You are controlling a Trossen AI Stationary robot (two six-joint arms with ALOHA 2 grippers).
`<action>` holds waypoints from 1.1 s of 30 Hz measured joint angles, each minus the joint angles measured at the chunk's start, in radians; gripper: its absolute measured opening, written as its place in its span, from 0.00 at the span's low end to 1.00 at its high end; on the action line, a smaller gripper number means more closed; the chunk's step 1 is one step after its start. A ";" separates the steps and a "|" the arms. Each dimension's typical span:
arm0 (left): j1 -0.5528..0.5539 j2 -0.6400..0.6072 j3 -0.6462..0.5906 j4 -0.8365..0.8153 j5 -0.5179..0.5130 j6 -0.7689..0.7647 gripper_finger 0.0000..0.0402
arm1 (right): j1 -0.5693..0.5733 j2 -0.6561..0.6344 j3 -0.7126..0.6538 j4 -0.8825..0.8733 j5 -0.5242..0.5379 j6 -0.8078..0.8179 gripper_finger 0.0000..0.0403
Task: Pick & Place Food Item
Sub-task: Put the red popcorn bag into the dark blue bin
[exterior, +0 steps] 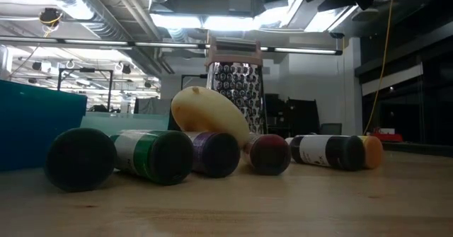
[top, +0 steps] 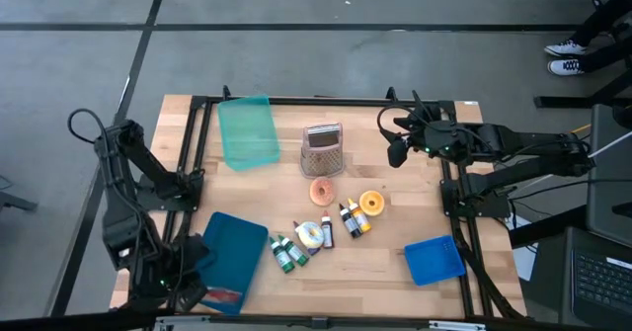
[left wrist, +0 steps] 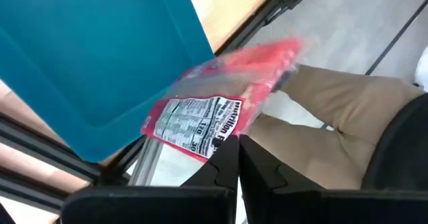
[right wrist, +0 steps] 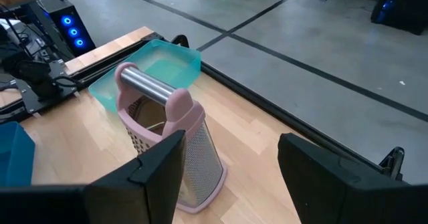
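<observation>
While the left gripper [left wrist: 237, 158] pinches shut on a red snack packet [left wrist: 214, 103], the packet hangs tilted just past the corner of the dark teal bin [left wrist: 100, 57], at the bench's near left corner, w/ a person's tan trouser leg [left wrist: 334, 130] beyond it. Packet's nutrition label faces the wrist cam. Right gripper [right wrist: 231, 164] has its fingers spread wide, nothing btwn them, hovering near the far right edge of the bench [top: 385, 262], pointed at the pink-framed grater [right wrist: 170, 150]. Grater stands upright; light green bin [right wrist: 150, 67] sits to the left of it, toward the far edge.
</observation>
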 joint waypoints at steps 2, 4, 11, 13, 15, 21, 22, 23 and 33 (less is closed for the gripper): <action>0.011 0.007 0.000 0.009 0.002 0.015 0.01 | 0.000 0.000 0.000 0.000 0.000 0.000 0.58; 0.022 0.015 0.000 0.020 0.002 0.034 0.00 | 0.000 0.000 0.000 0.000 0.000 -0.001 0.58; 0.055 0.045 0.000 0.052 0.009 0.052 0.00 | 0.000 0.000 0.000 0.000 0.000 -0.012 0.58; 0.066 0.054 0.000 0.083 0.009 0.062 0.01 | 0.000 0.000 0.000 0.000 0.000 -0.022 0.58; 0.075 0.067 0.000 0.105 0.017 0.076 0.00 | -0.001 0.000 0.000 0.000 0.000 -0.027 0.58; 0.101 0.119 0.000 0.093 0.095 0.097 0.00 | -0.001 0.000 0.000 0.000 0.000 -0.027 0.58; 0.104 0.126 0.000 0.091 0.099 0.097 0.00 | -0.001 0.000 0.000 0.000 0.000 -0.027 0.58; 0.105 0.133 0.000 0.087 0.103 0.097 0.01 | -0.001 0.000 0.000 0.000 0.000 -0.027 0.58; 0.147 0.153 0.000 -0.049 0.113 0.094 0.01 | -0.028 0.000 0.000 0.000 -0.003 -0.056 0.58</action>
